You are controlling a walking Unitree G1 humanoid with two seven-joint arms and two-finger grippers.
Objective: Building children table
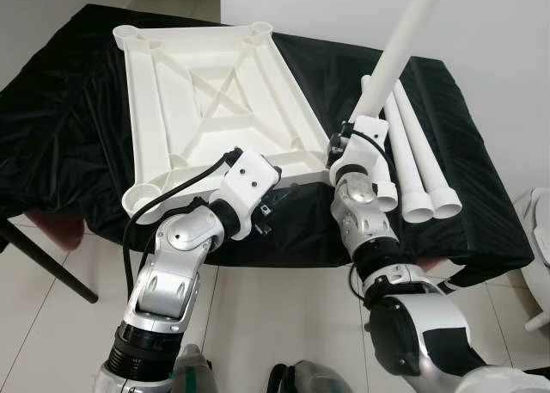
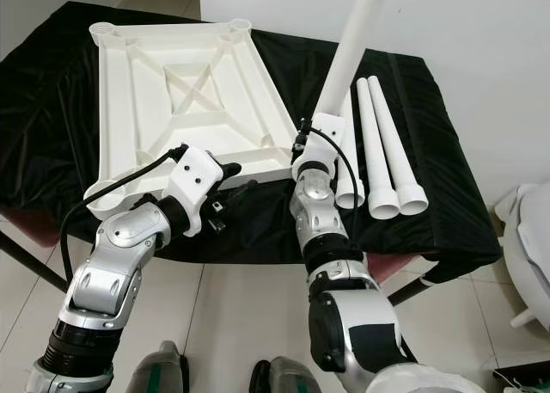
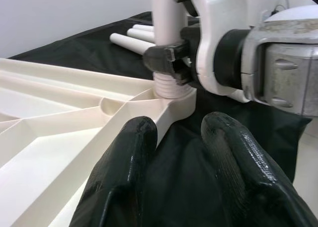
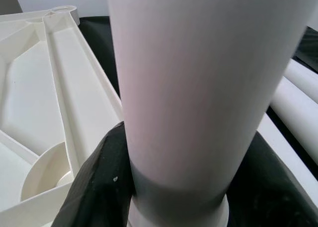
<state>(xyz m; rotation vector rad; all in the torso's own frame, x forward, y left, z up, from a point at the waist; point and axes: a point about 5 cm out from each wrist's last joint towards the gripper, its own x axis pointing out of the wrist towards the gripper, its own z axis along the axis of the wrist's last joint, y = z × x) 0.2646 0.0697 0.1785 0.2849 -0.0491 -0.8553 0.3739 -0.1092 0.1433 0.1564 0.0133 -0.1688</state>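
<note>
In the left eye view we see the white table panel (image 1: 206, 109) lying upside down on the black cloth (image 1: 69, 126) that covers the tabletop, its ribbed underside up and round sockets at the corners. Our right hand (image 1: 348, 148) is closed around a white leg (image 1: 397, 49) at its lower end, holding it upright and slightly tilted over the near right corner socket. Three spare legs (image 1: 412, 152) lie side by side on the cloth to the right of the panel. Our left hand (image 1: 266, 211) hangs just near of the panel's near edge, holding nothing.

The right eye view shows the same layout, with the far left socket (image 2: 103, 30) still bare.

In the left wrist view our two black fingers (image 3: 124, 177) stand narrowly apart and empty, pointing at the corner where the leg's threaded end sits in the socket; some thread is still showing above the rim.

In the right wrist view the leg fills the middle, with black pads on either side of it and the socket below.

We judge the build to be at its first leg: it is entered but probably not fully screwed down. Three legs are left to fit, and then the table must be turned upright.
</note>
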